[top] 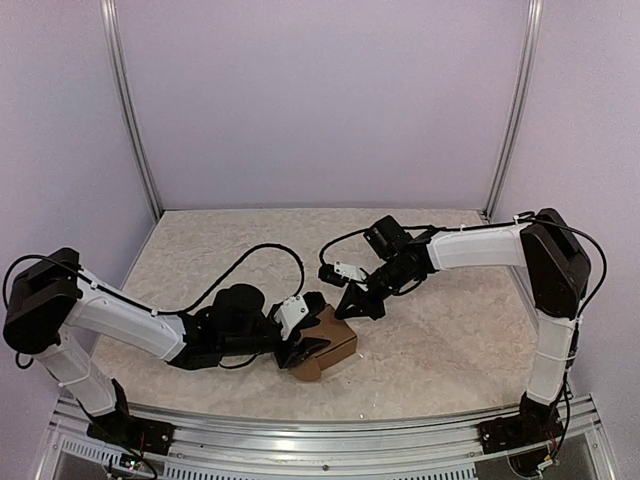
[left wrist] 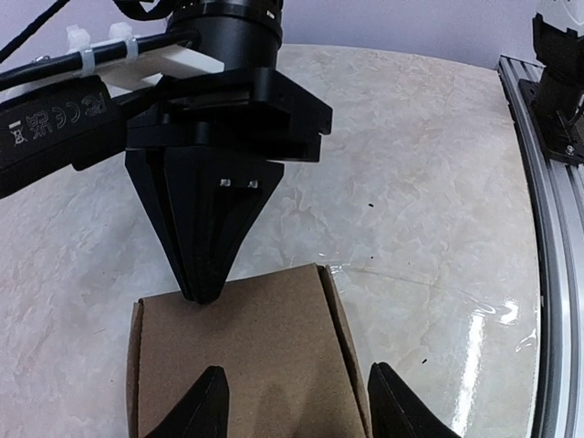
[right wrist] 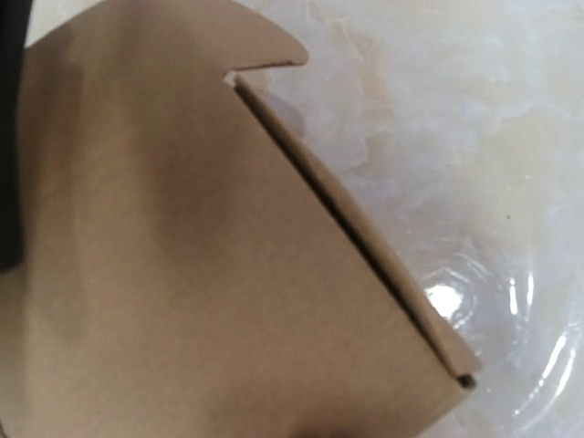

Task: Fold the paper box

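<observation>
A: What surface are we working on?
B: We have a tabletop in a pale beige marble pattern, cloudy with lighter veins and a few dark specks. It is glossy, and both wrist views catch bright glare on it just beside the box.
A: And around us?
B: Plain lilac walls on three sides, with two slim metal posts rising at the far corners. A ribbed aluminium rail runs along the near edge, and our arms are bolted to it.
A: Where is the paper box?
B: On the table, near the front and a little left of centre, between our two arms. It is brown cardboard, folded up into a small squarish shape. From the right wrist we see a rounded tab at one corner and a dark slit running along one edge.
A: Our left gripper?
B: It is at the box's near-left side, jaws partly open. From its own camera, one finger lies over the top panel and the other is just past the box's right wall. We cannot tell whether either presses the cardboard.
A: And the right gripper?
B: Its fingers are pressed together into one point, holding nothing. That point meets the far edge of the box's top panel.
</observation>
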Action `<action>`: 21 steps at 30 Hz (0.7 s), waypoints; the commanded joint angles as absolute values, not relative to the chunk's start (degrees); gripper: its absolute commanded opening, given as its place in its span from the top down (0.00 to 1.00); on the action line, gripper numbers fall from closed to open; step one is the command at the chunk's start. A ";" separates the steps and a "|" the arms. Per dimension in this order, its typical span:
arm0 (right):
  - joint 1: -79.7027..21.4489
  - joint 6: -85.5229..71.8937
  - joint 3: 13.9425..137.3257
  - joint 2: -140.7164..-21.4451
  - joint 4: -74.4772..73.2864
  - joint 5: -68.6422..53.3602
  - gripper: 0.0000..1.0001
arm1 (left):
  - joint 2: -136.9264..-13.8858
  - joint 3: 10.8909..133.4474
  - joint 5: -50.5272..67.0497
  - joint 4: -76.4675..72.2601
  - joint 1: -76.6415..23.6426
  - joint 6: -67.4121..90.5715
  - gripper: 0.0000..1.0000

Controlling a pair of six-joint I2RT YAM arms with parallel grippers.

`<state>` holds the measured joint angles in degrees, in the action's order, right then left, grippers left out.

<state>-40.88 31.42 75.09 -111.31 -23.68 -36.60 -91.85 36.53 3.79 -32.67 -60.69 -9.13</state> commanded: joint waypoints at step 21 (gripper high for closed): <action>-40.48 31.74 66.47 -109.55 -24.64 -29.44 0.99 | -85.35 32.78 -7.55 -33.23 -59.87 -2.90 0.49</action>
<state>-40.80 31.57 70.19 -108.40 -19.03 -34.06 -88.36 33.28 -3.38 -31.73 -59.29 -2.96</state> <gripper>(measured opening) 0.015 0.510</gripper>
